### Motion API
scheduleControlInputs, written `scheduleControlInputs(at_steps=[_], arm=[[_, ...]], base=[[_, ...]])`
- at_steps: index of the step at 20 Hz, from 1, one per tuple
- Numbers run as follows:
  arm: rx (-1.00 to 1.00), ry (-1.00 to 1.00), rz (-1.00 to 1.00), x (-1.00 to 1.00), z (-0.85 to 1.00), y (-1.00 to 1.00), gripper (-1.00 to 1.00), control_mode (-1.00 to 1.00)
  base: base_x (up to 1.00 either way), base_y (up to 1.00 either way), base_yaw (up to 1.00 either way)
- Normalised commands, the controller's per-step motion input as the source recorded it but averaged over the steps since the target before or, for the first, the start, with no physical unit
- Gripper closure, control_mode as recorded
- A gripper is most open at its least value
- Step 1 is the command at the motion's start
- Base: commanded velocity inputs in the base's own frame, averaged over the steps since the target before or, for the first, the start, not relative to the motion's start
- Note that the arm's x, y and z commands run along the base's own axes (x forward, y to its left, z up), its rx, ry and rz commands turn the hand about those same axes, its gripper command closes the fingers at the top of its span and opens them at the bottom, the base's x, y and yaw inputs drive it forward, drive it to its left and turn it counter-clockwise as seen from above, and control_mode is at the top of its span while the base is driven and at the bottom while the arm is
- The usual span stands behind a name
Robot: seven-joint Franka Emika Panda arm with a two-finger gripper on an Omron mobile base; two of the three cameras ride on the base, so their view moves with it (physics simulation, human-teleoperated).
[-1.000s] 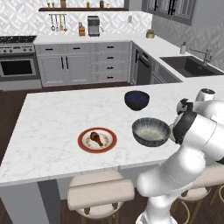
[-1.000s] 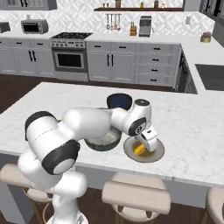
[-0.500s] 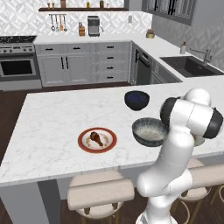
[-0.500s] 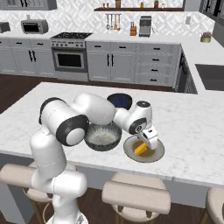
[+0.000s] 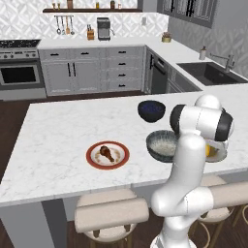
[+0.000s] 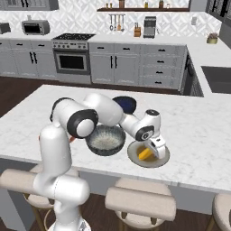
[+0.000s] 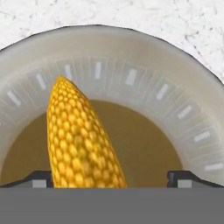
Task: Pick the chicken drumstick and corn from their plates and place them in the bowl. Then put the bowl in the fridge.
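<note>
Hovering low over the olive-grey plate [image 6: 135,157] near the counter's front edge, the gripper [image 6: 156,149] has its jaws spread wide, holding nothing, the corn [image 7: 78,140] lying between the fingertips. Beside that plate sits the empty grey bowl [image 6: 105,140]; farther along, the drumstick [image 5: 107,153] rests on the red-rimmed plate [image 5: 93,158].

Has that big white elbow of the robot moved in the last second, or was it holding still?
Yes. In the right base view the elbow has swung up and toward the grey bowl, while the pincer stays over the corn.
</note>
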Motion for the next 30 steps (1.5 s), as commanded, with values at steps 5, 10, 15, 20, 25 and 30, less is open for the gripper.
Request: scheduleControlInputs(at_steps=[5, 10, 15, 20, 25, 30], arm=[[0.03, 0.08, -0.02, 0.07, -0.35, 0.00, -1.00, -1.00], [0.00, 0.10, -0.03, 0.00, -0.36, 0.00, 1.00, -1.00], [0.01, 0.03, -0.02, -0.07, 0.02, 0.05, 1.00, -1.00], [0.01, -0.04, 0.02, -0.55, 1.00, 0.01, 1.00, -1.00], [0.00, -0.07, 0.07, -0.22, 0.92, 0.66, 1.00, -1.00], [0.00, 0.00, 0.06, 0.02, 0.33, 1.00, 1.00, -1.00]], base=[[0.00, 0.00, 0.00], [0.00, 0.00, 0.00], [0.00, 0.00, 0.00], [0.00, 0.00, 0.00], [0.00, 0.00, 0.00], [0.00, 0.00, 0.00]])
